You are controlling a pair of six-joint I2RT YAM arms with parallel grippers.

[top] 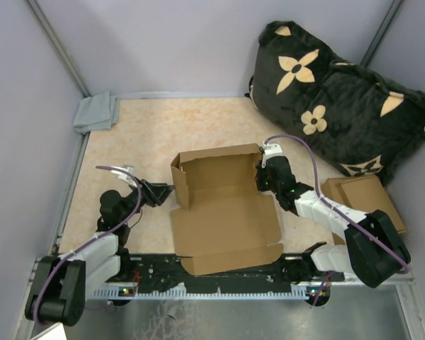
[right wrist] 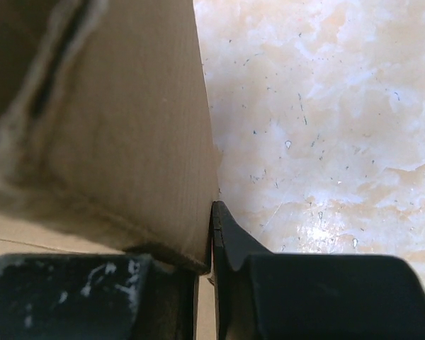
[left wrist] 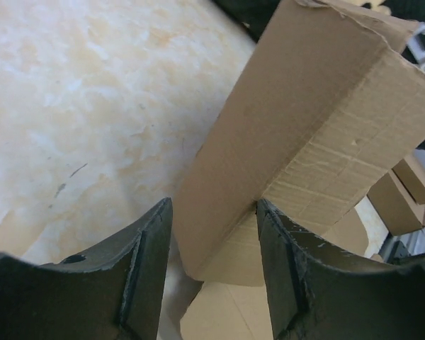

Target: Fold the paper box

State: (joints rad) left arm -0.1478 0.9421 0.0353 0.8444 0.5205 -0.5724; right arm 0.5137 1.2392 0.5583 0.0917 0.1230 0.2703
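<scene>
paper box (top: 223, 212) wall pinched by right gripper (top: 260, 174)

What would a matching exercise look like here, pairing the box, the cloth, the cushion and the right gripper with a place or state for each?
Column one:
1. box
2. cloth
3. cushion
4. right gripper

Column two:
A. far left corner
B. shut on the box's right wall
C. far right corner
D. in the middle, partly folded

Pairs: 1-D, 2-A, 3-C, 4-B.

Soft, even light; blurred foregrounds
</scene>
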